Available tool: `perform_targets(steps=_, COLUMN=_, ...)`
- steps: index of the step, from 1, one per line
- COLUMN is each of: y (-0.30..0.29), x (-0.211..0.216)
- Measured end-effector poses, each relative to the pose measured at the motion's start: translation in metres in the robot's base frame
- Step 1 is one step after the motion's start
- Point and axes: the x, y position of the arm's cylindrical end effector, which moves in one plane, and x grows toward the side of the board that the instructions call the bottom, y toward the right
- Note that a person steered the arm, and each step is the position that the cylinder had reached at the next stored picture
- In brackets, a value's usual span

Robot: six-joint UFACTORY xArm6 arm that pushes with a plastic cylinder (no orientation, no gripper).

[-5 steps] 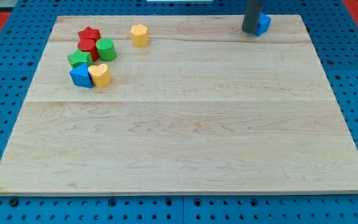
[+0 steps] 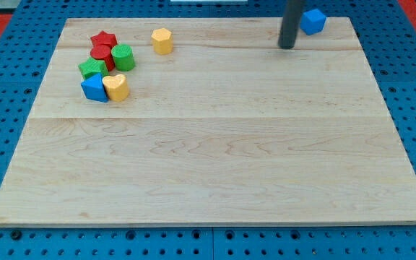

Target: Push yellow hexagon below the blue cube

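The yellow hexagon (image 2: 162, 40) sits near the board's top edge, left of centre. The blue cube (image 2: 312, 21) lies at the top right of the board, right at its top edge. My tip (image 2: 287, 46) is down on the board just left of and below the blue cube, with a small gap between them. It is far to the right of the yellow hexagon.
A cluster stands at the top left: a red star (image 2: 105, 39), a red cylinder (image 2: 102, 53), a green cylinder (image 2: 123, 57), a green block (image 2: 91, 68), a blue block (image 2: 92, 88) and a yellow heart (image 2: 116, 87). The wooden board (image 2: 215, 144) lies on a blue pegboard.
The blue cube has shifted up and to the right, to the board's top edge. My tip has moved slightly down and away from it.
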Motion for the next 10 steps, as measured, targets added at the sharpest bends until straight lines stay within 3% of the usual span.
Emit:
perform_targets(steps=2, y=-0.145, x=0.046)
perform_targets(steps=4, y=-0.231, x=0.040)
perform_targets(steps=8, y=-0.231, x=-0.032)
perform_targets(steps=10, y=-0.211, x=-0.043)
